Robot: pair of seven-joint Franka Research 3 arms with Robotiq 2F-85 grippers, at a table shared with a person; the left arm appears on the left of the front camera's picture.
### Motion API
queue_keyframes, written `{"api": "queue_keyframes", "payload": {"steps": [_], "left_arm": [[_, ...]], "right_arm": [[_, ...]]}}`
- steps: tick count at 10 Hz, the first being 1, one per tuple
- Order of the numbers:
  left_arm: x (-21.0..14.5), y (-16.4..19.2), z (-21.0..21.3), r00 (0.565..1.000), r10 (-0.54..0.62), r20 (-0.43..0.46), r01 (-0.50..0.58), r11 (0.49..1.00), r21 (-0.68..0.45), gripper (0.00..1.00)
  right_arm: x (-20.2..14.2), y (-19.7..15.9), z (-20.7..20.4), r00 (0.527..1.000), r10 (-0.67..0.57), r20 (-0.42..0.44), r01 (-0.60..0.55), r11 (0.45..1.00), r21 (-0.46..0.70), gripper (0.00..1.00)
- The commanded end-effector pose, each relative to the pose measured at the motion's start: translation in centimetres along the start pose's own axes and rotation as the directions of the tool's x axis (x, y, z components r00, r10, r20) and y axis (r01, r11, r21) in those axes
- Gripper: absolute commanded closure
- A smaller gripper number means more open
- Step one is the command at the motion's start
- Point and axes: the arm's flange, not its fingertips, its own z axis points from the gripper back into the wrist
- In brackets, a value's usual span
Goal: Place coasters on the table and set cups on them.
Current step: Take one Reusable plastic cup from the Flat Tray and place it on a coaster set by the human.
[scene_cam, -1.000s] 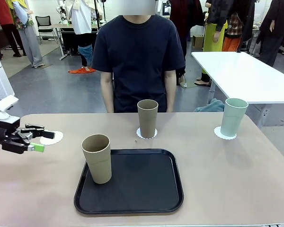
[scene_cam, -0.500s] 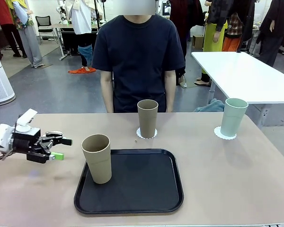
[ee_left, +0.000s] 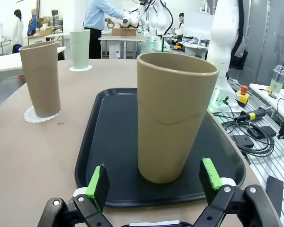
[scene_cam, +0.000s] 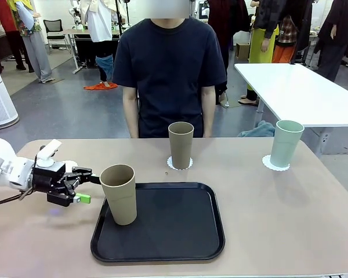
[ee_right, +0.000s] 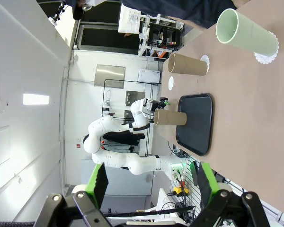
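No words or labels can be read on anything. 3 cups are seen: 1 tan cup (scene_cam: 119,193) standing on the black tray (scene_cam: 162,243), 1 tan cup (scene_cam: 181,144) on a white coaster (scene_cam: 173,166) in the middle of the table (scene_cam: 278,220), and 1 green cup (scene_cam: 286,142) on a coaster (scene_cam: 268,165) at the right. A 3rd coaster (scene_cam: 69,164) is partly hidden behind the left gripper (scene_cam: 87,185), which is spread wide just beside the tray cup, not touching. The right gripper (ee_right: 149,182) is spread wide and holds nothing.
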Motion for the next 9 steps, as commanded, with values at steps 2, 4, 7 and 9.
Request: {"api": "queue_keyframes", "payload": {"steps": [2, 4, 7, 9], "left_arm": [[0.2, -1.1, -1.2, 0.995, -0.073, 0.071, 0.076, 0.997, -0.034, 0.0], [0.3, -1.0, -2.0, 0.992, -0.076, 0.098, 0.081, 0.995, -0.056, 0.0], [0.0, -0.5, -3.1, 0.99, -0.099, 0.105, 0.106, 0.993, -0.06, 0.0], [-0.2, 0.0, -3.5, 0.986, -0.115, 0.12, 0.124, 0.99, -0.069, 0.0]], "right_arm": [[-0.1, 0.3, -0.1, 1.0, -0.014, 0.008, 0.014, 1.0, 0.015, 0.0], [-0.1, 0.3, -0.1, 1.0, -0.014, 0.008, 0.014, 1.0, 0.015, 0.0], [-0.1, 0.3, -0.1, 1.0, -0.014, 0.008, 0.014, 1.0, 0.015, 0.0], [-0.1, 0.3, -0.1, 1.0, -0.014, 0.008, 0.014, 1.0, 0.015, 0.0]]}}
